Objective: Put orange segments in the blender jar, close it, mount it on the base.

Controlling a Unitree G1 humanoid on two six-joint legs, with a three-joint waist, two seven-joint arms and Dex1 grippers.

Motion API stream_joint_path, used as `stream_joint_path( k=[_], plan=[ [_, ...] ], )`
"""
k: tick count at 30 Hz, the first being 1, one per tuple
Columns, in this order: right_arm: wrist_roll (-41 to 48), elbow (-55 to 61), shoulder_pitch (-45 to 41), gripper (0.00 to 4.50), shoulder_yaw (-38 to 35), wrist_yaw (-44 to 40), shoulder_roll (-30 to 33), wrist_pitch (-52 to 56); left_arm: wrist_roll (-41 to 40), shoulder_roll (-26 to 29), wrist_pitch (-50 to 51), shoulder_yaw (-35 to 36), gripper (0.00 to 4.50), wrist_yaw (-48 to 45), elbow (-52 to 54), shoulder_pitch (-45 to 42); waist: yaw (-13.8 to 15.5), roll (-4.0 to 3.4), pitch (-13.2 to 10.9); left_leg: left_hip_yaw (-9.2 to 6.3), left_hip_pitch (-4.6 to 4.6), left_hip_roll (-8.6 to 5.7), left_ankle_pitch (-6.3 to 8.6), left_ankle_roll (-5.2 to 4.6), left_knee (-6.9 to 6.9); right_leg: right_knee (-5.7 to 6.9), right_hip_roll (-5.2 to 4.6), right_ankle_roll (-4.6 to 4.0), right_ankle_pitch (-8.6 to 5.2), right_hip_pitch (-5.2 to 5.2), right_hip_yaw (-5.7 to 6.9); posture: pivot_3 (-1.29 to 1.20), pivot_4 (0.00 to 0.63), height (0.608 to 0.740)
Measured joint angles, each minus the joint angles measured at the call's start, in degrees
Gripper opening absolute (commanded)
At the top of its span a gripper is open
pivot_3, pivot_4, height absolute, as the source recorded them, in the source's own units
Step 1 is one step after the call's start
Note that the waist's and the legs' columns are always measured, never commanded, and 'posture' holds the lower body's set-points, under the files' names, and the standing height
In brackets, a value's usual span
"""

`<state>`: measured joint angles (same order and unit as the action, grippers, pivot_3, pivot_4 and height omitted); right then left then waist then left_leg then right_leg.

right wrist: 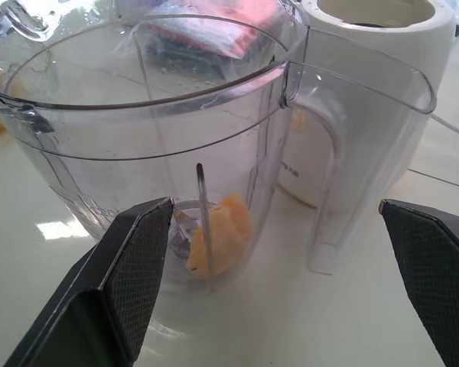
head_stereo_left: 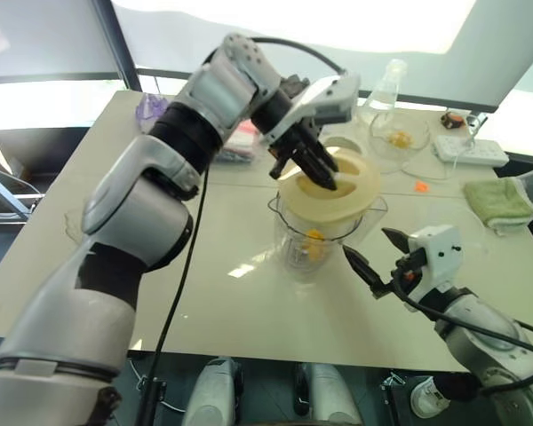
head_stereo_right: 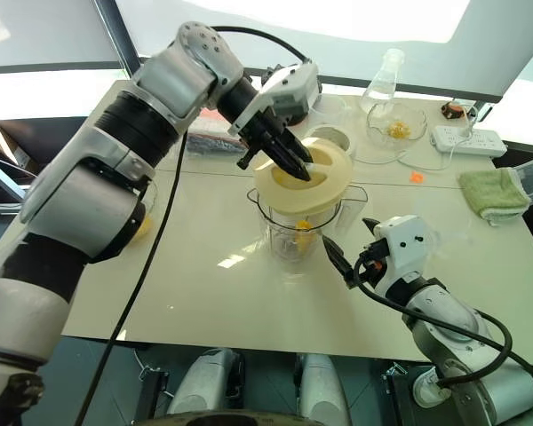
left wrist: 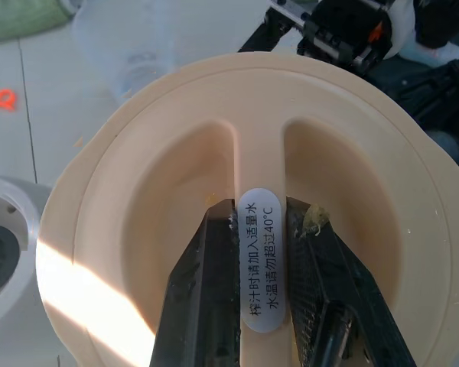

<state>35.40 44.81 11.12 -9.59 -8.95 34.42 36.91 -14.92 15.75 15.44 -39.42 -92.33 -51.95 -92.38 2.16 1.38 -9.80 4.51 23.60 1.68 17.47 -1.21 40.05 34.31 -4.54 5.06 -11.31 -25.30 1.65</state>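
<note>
The blender jar is clear, smooth plastic and stands upright near the middle of the pale table, mouth up, handle toward 3 o'clock. 1 orange segment lies at its bottom by the blades. The lid is a round cream disc with 2 hollows and 1 straight ridge; it hangs tilted over the mouth, and I cannot tell if it touches the rim. The left gripper pinches this ridge between its 2 ribbed fingers. The right gripper is spread wide at 4 o'clock from the jar, apart from it. The white cylindrical base stands at 12 o'clock, a glass bowl at 1 o'clock, and a green cloth at 3 o'clock.
</note>
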Motion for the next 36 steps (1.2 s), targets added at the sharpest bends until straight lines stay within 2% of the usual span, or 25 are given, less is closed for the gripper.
stream_joint_path(
  k=[4,11,19,30,36],
  plan=[
    [-2.1,-0.6,-0.2,4.5,0.1,-0.5,-1.8,-0.3,2.1,-0.6,-1.1,-0.8,0.25,0.0,-0.4,0.5,0.0,0.0,0.0,-0.01,0.0,0.0,0.0,0.0,0.0,0.01,0.01,0.0,0.0,-0.01,0.01,0.0,0.15,0.74],
    [-5.9,-2.3,-0.6,4.5,1.5,-1.1,-4.2,-1.2,11.5,-4.2,-1.0,-0.1,0.25,0.5,-2.5,1.3,0.0,-0.07,0.0,-0.03,-0.02,0.0,0.0,0.0,0.0,0.02,0.02,0.0,0.0,0.01,0.02,0.0,0.15,0.74],
    [-12.1,-7.3,-3.0,4.5,3.6,-0.6,-8.7,-3.7,17.1,-6.8,9.3,4.0,0.25,4.1,-1.7,1.7,-0.3,-0.17,0.2,-0.07,-0.27,0.03,-0.01,-0.01,0.08,0.04,0.02,-0.02,0.01,0.27,0.02,0.0,0.15,0.74],
    [-18.8,-21.7,-10.4,4.5,5.5,-2.1,-14.2,-12.3,19.3,-2.2,12.8,6.1,0.25,1.6,13.0,8.3,-1.5,-0.39,0.3,-0.11,-0.27,0.02,-0.01,-0.01,0.03,0.14,0.03,0.03,-0.02,0.27,0.0,0.0,0.15,0.74],
    [-21.7,-30.8,-15.7,4.5,6.7,-3.1,-16.2,-16.5,19.2,-0.9,13.9,6.1,0.25,1.5,16.4,9.6,-1.8,-0.4,0.3,-0.1,-0.29,0.01,-0.01,-0.01,0.03,0.21,0.07,0.06,-0.03,0.25,-0.01,0.0,0.15,0.74]
  ],
)
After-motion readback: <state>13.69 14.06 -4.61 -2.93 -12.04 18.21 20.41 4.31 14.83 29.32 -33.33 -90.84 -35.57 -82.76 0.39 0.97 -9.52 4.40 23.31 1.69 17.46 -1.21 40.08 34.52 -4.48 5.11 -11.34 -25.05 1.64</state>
